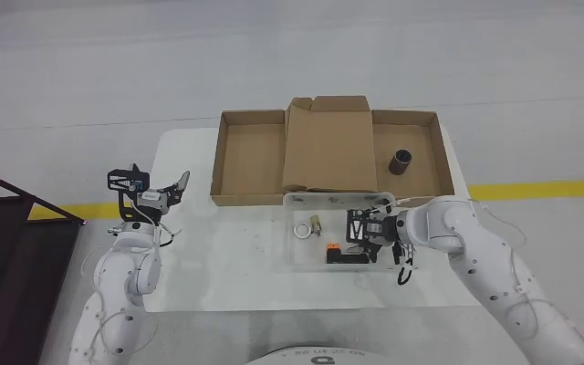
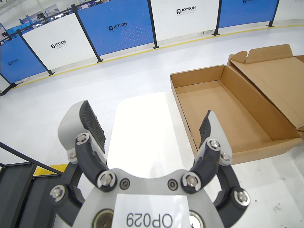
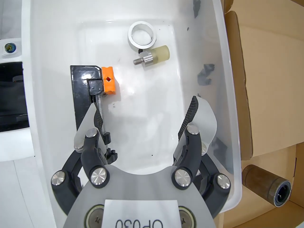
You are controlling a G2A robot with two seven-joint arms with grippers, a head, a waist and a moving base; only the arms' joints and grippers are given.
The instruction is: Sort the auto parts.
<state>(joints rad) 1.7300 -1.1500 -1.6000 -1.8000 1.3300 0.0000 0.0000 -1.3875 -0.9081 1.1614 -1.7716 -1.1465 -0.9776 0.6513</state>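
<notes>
Fingers (image 3: 188, 115) parted on right gripper (image 3: 144, 106) inside the clear bin (image 3: 228, 77); left gripper (image 2: 147, 117) parted too.
Top view: black clamp (image 1: 345, 258) along bin's lower edge, frame centre.

black clamp (image 3: 80, 86) partly behind right tool (image 3: 143, 102), cardboard box (image 2: 225, 119) cropped

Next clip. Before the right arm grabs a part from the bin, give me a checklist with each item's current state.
1. Right gripper open inside the bin: ok.
2. Black clamp centred between its jaws: not ok, it sits at one finger.
3. Finger touching clamp: cannot tell.
4. Ring and bolt clear of the jaws: ok.
5. Left gripper open, away from bin: ok.
6. Cardboard box open; dark cylinder inside: ok.
</notes>
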